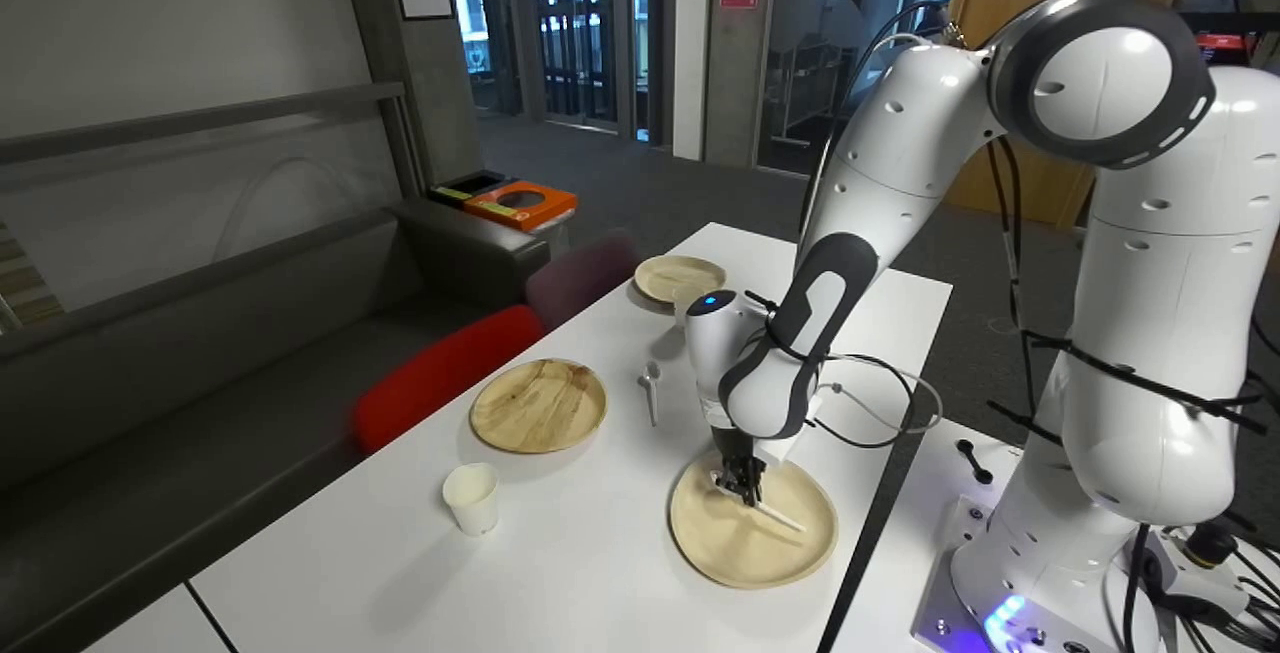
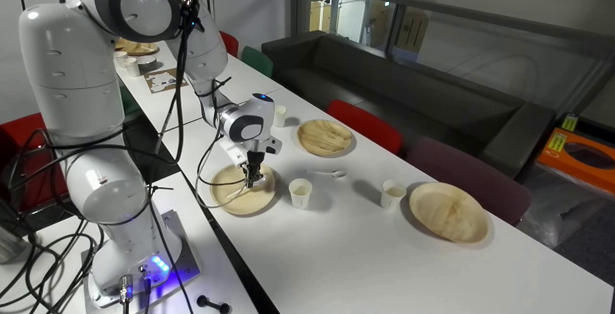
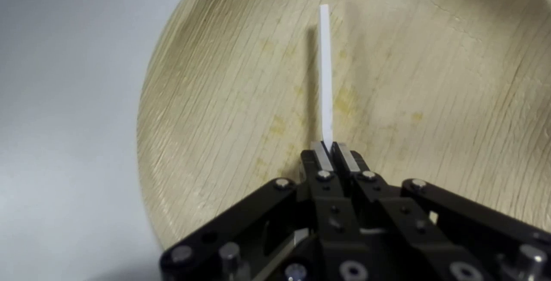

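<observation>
My gripper [image 3: 330, 146] is low over a round tan plate [image 3: 206, 113], its fingertips pinched together on the handle of a white spoon [image 3: 325, 70]. Beyond the tips the handle points away across the plate, with a shadow beside it. In an exterior view the spoon handle [image 1: 782, 517] sticks out on one side of the gripper [image 1: 748, 499] and its bowl end shows on the opposite side. Another exterior view has the spoon's bowl [image 2: 261, 180] by the gripper [image 2: 250, 184], above the same plate [image 2: 245, 208]. Whether the spoon touches the plate, I cannot tell.
A second white spoon [image 1: 653, 395] lies on the white table. Pale cups [image 2: 300, 194] [image 2: 393, 194] [image 2: 279, 116] stand around, one close beside the plate. Two more tan plates [image 2: 324, 137] [image 2: 449, 211] lie farther off. Red chair [image 2: 367, 124] backs line the table's far edge.
</observation>
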Robot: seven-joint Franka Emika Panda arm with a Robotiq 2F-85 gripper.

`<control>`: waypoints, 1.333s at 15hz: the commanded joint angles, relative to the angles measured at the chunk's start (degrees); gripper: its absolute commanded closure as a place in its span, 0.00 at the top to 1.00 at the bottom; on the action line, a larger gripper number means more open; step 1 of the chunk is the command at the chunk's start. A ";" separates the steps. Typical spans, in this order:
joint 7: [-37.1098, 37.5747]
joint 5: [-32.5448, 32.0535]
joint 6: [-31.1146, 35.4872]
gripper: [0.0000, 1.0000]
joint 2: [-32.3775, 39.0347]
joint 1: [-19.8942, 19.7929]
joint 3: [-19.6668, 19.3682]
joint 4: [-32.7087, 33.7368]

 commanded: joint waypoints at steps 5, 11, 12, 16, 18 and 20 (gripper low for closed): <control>0.12 -0.58 0.60 0.62 1.17 0.37 -0.42 1.31; -2.50 6.51 -4.62 1.00 -8.20 -1.23 1.44 -2.33; -2.67 7.91 -6.79 1.00 -10.72 -1.29 1.53 -2.98; -0.85 12.01 -12.63 1.00 -21.43 -1.06 0.42 -4.64; 0.86 12.71 -14.77 1.00 -25.33 -1.42 -0.26 -3.40; 3.36 11.72 -16.94 1.00 -27.27 -2.16 -0.46 -0.90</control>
